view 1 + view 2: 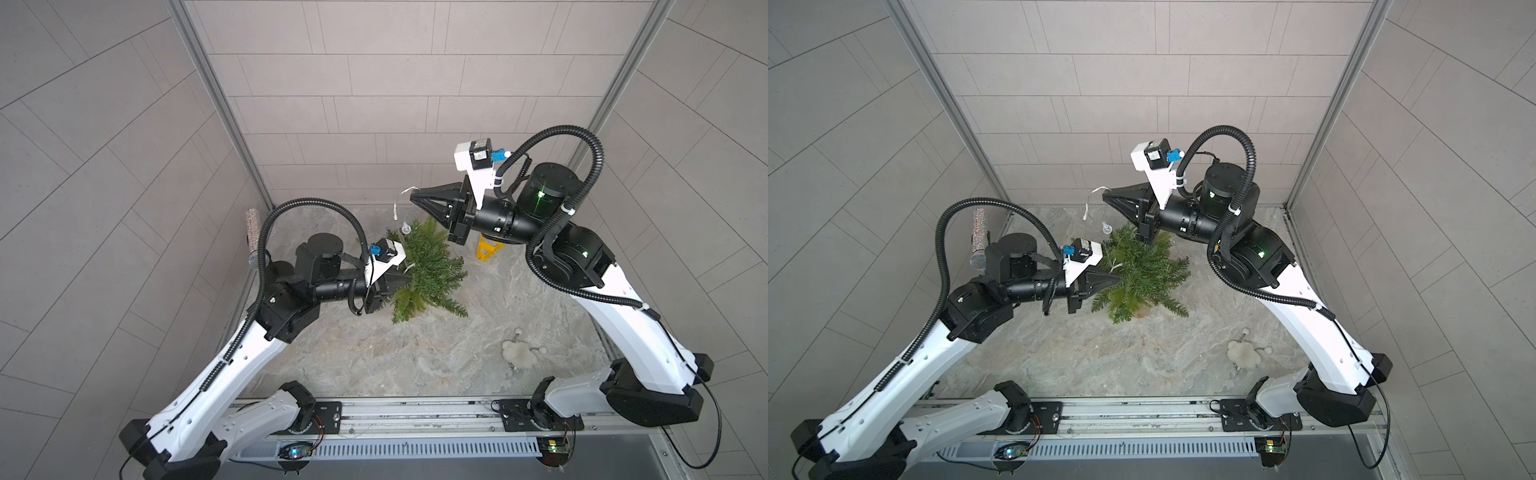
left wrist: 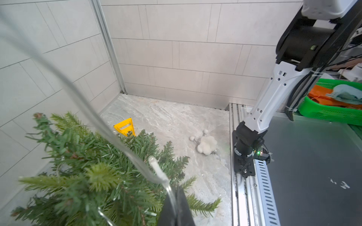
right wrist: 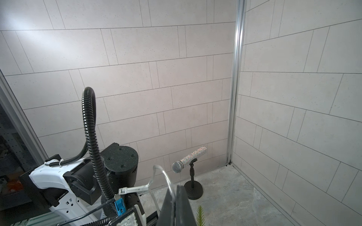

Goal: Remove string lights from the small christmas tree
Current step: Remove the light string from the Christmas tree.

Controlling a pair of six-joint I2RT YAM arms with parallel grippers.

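The small christmas tree (image 1: 430, 270) (image 1: 1144, 274) stands upright on the marble floor between my two arms. The string lights (image 1: 395, 212) (image 1: 1087, 210) are a thin clear wire with small bulbs. It runs from the tree's top up to my right gripper (image 1: 413, 195) (image 1: 1105, 195), which is raised above the tree and shut on it. In the right wrist view the wire (image 3: 133, 189) loops out of the right gripper (image 3: 175, 188). My left gripper (image 1: 409, 279) (image 1: 1119, 279) (image 2: 176, 188) is at the tree's left side, shut on a lower stretch of the string lights (image 2: 156, 169).
A yellow plastic triangle (image 1: 486, 249) (image 2: 125, 128) lies to the right of the tree, under the right arm. A fluffy white pom-pom keychain (image 1: 517, 353) (image 1: 1241, 353) (image 2: 206, 144) lies at the front right. A glittery microphone on a stand (image 1: 251, 237) (image 3: 188, 159) stands in the back left corner.
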